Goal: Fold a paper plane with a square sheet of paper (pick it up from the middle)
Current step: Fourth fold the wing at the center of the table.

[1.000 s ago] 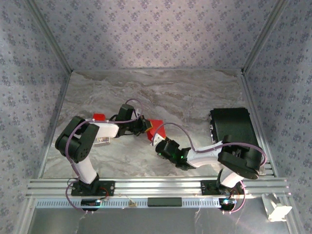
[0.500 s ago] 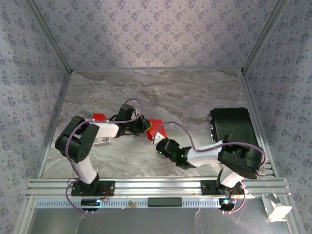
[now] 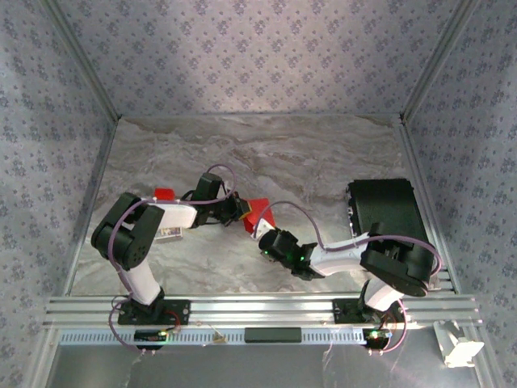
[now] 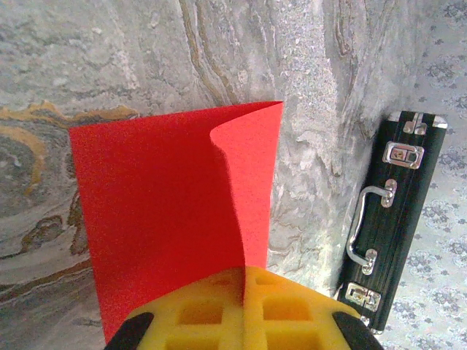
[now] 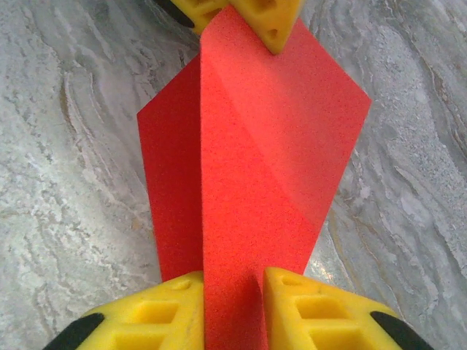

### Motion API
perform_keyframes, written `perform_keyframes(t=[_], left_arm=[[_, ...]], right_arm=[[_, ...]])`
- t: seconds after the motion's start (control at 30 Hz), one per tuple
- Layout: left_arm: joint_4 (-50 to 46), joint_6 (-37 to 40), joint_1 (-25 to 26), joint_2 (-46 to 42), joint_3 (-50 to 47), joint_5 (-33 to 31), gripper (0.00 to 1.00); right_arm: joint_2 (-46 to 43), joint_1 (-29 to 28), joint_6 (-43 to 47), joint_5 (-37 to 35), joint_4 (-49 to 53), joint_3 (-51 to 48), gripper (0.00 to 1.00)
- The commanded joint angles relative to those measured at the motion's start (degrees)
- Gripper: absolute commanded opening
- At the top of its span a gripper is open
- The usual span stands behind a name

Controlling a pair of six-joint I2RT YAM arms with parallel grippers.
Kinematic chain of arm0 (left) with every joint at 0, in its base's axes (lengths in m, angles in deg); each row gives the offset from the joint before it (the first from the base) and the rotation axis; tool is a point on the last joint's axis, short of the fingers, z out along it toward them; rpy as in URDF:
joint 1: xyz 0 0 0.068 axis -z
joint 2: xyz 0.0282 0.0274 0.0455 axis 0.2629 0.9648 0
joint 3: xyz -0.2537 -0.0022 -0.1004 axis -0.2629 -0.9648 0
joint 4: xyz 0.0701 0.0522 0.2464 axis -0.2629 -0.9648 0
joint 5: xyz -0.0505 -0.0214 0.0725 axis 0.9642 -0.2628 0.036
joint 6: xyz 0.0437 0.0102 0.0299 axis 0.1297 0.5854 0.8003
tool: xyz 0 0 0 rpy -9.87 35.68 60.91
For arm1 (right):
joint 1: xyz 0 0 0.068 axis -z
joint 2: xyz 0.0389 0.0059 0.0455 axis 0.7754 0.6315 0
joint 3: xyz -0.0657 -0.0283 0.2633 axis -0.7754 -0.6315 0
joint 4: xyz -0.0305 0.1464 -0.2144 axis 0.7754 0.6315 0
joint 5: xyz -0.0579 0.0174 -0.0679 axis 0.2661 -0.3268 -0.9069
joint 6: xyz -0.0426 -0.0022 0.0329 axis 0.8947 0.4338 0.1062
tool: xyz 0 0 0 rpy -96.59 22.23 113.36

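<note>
The square sheet of paper [image 3: 260,208] is bright red and held up off the marble table, mid-table, between the two grippers. My left gripper [image 3: 241,212] is shut on one edge of it. In the left wrist view the yellow pads [image 4: 204,310] press together with the sheet [image 4: 160,204] curling away from them. My right gripper [image 3: 260,234] faces it from the near side. In the right wrist view its jaws [image 5: 232,292] stand apart with a creased flap of the sheet [image 5: 270,146] running between them. The left gripper's fingertips [image 5: 270,22] pinch the far end.
A black case [image 3: 384,212] with metal latches lies at the right, also in the left wrist view [image 4: 387,219]. A small red piece [image 3: 165,194] sits behind the left arm. A small card [image 3: 168,233] lies under that arm. Patterned walls enclose the table.
My right gripper has stayed where it was, and its jaws have narrowed around the flap. The left gripper has kept its hold and its place.
</note>
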Motion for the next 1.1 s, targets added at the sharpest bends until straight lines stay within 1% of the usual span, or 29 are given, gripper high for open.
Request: perform_keyframes(t=[0.0,0.07,0.2,0.33,0.6,0.77,0.83,0.87,0.97,1.07], left_arm=[[-0.71,1.01,0.19,-1.77,1.51,0.07,0.04],[-0.75,1.09,0.19,-1.85,1.44,0.08,0.04],[-0.86,1.10,0.11,-1.94,1.51,0.08,0.05],[-1.03,1.18,0.19,-2.03,1.51,-0.01,0.06],[-2.40,1.93,0.10,-2.26,2.11,-0.01,0.06],[-2.68,2.10,0.08,-2.68,1.87,-0.41,0.07],[-2.89,2.22,-0.05,-2.82,1.90,-0.53,0.11],[-3.07,2.39,0.00,-3.11,1.75,-0.76,0.14],[-4.17,2.91,-0.21,-4.82,1.08,-2.66,0.28],[-6.32,3.72,-0.58,-6.69,0.80,-4.64,0.39]], right_arm=[[0.43,0.28,-1.02,-1.36,-0.57,-0.07,0.23],[0.37,0.27,-1.02,-1.15,-0.65,-0.13,0.23],[0.25,0.31,-1.27,-0.78,-0.83,-0.12,0.19],[0.40,0.43,-1.61,-0.43,-0.68,0.11,0.17],[0.78,0.39,-2.47,-0.91,-0.93,0.37,0.09],[0.86,0.48,-2.82,0.17,-0.57,0.59,0.07],[1.08,0.68,-3.28,0.70,-0.24,0.86,0.06],[1.21,0.74,-3.68,0.82,-0.13,1.07,0.06],[1.35,1.27,-5.03,1.58,-0.17,1.08,0.06],[1.59,1.86,-6.34,2.67,-0.37,0.90,0.06]])
